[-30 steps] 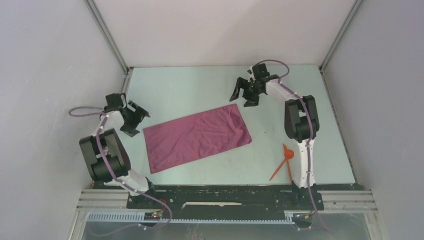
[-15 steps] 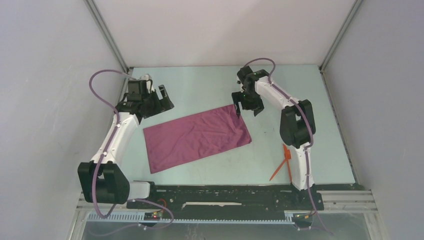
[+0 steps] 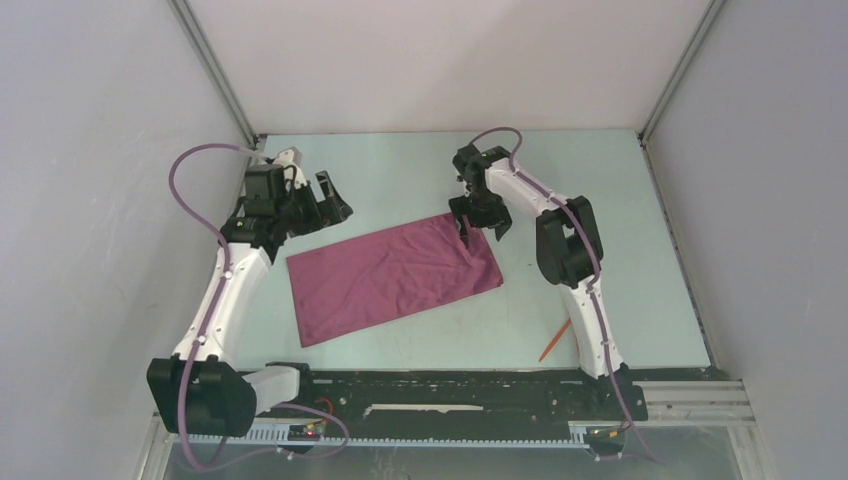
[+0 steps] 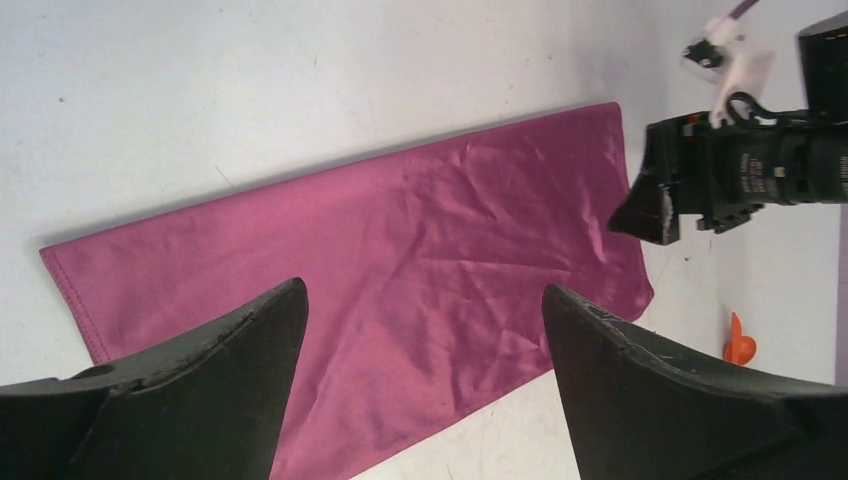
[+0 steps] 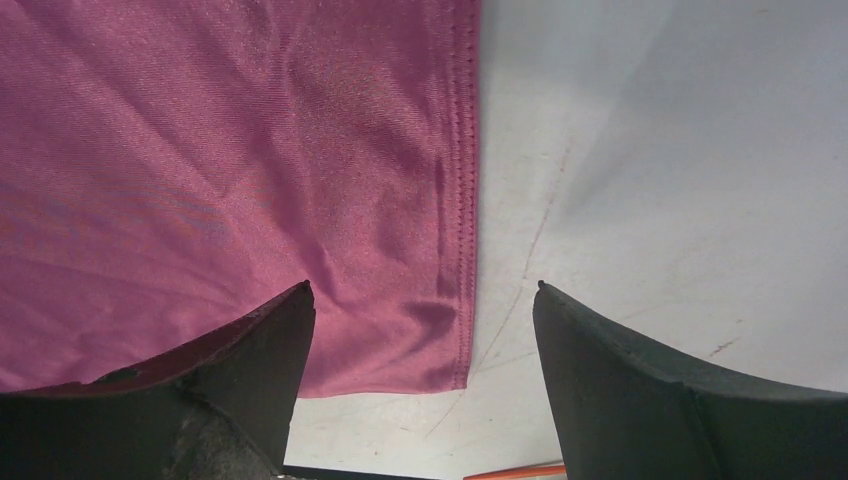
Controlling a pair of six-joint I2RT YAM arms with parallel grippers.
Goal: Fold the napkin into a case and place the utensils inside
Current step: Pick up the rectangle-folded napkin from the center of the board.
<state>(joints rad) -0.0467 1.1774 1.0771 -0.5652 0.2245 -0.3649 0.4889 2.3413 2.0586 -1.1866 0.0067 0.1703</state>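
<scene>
Top external: smooth rectangular plum napkin (image 3: 395, 275); left gripper (image 3: 320, 211), right gripper (image 3: 482, 232) both agape.

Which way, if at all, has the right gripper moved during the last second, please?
Yes. The right gripper came toward the near edge, from bare table beyond the napkin to over its far right corner.
</scene>
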